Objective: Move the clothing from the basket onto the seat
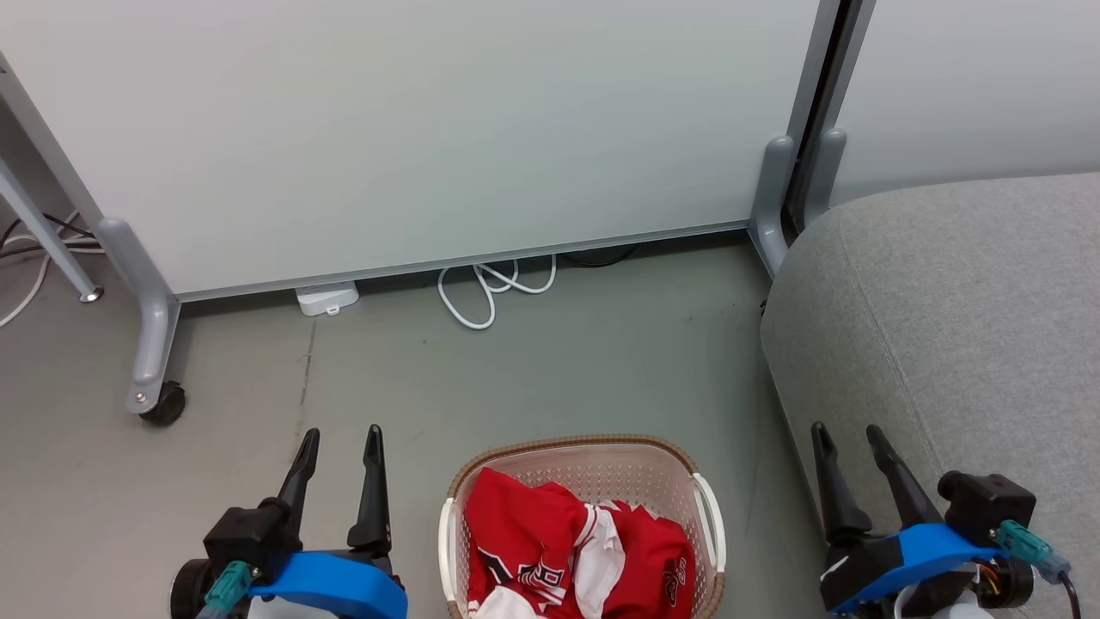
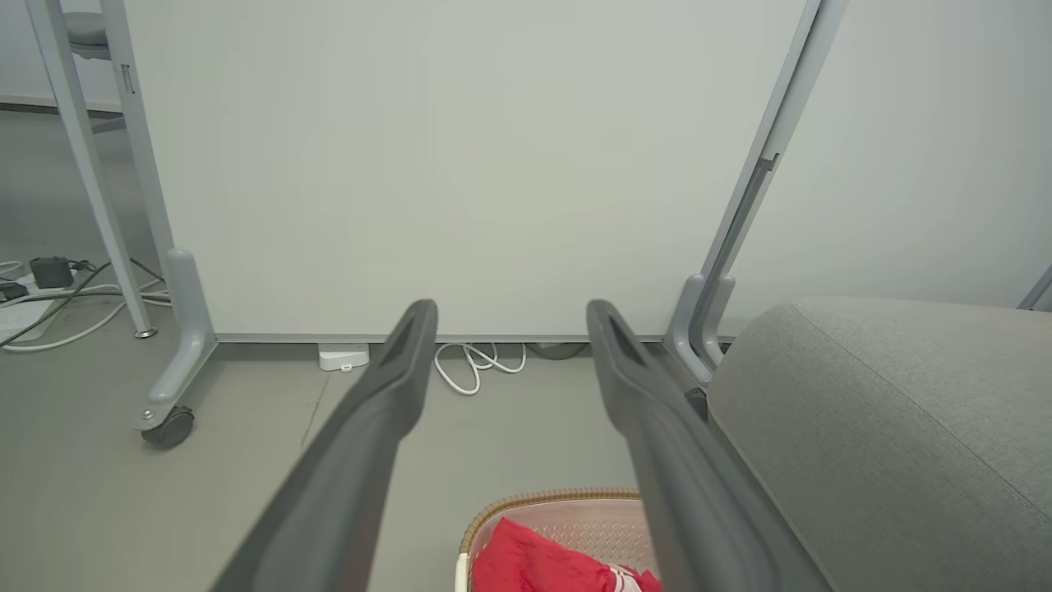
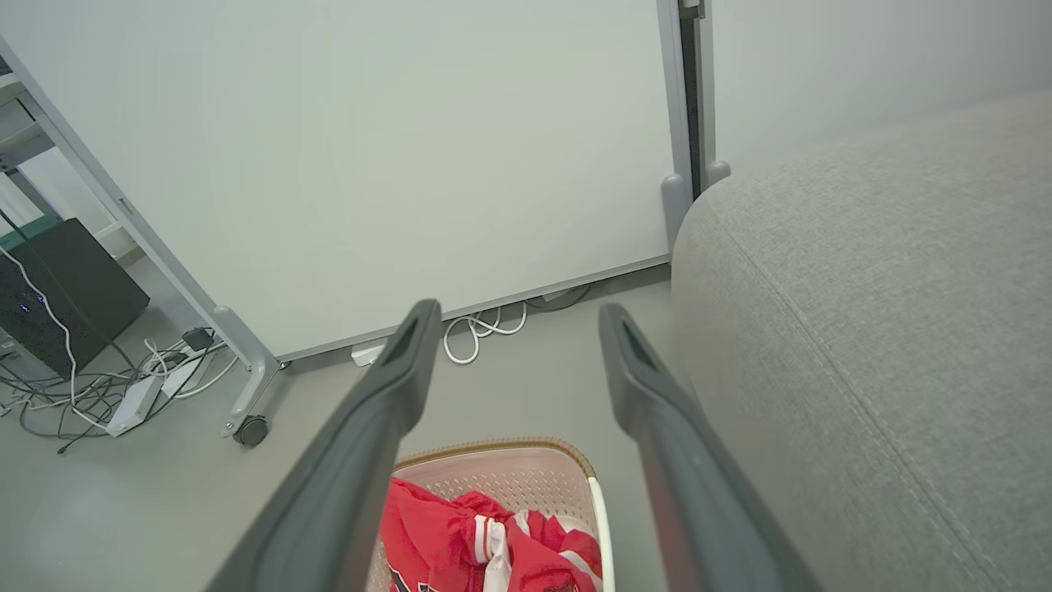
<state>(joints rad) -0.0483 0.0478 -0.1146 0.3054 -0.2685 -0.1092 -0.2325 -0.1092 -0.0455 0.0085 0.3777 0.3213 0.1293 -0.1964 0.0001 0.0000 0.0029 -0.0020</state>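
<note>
Though beside the seat [image 1: 962,327], clothing [image 1: 550,542] (red, white-striped) inside the basket [image 1: 601,471].

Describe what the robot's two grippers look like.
The left gripper and right gripper match: two long, tapering dark fingers on a black block, a bright blue shell behind it, a teal plug at the wrist. A dark cable trails from the right one's plug.

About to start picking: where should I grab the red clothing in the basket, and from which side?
Probably pinch the clothing at its raised left hump, from straight above with the left gripper; the basket walls block side approaches.
</note>
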